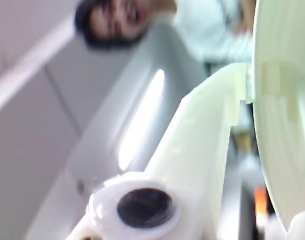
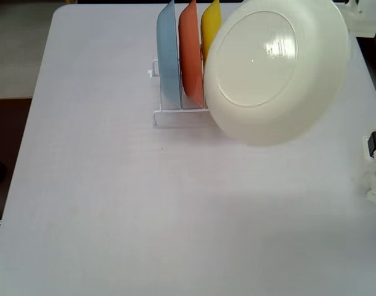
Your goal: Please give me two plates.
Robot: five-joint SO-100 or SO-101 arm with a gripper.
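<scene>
In the wrist view the gripper (image 1: 250, 95) has one pale finger running up to the rim of the cream-white plate (image 1: 282, 115), and the plate appears pinched at its edge, jaws closed narrow on it, though the second finger is hidden. In the fixed view that cream-white plate (image 2: 274, 71) hangs tilted in the air, underside to the camera, near the table's far right corner, lifted clear of the wire rack (image 2: 175, 113).

Behind it the yellow plate (image 2: 211, 24) stands upright in the rack, beside the orange plate (image 2: 189, 52) and the light blue plate (image 2: 168, 55).

As I judge it, the first plate is lifted but not delivered, and the yellow one is untouched, so most of the task remains.
</scene>
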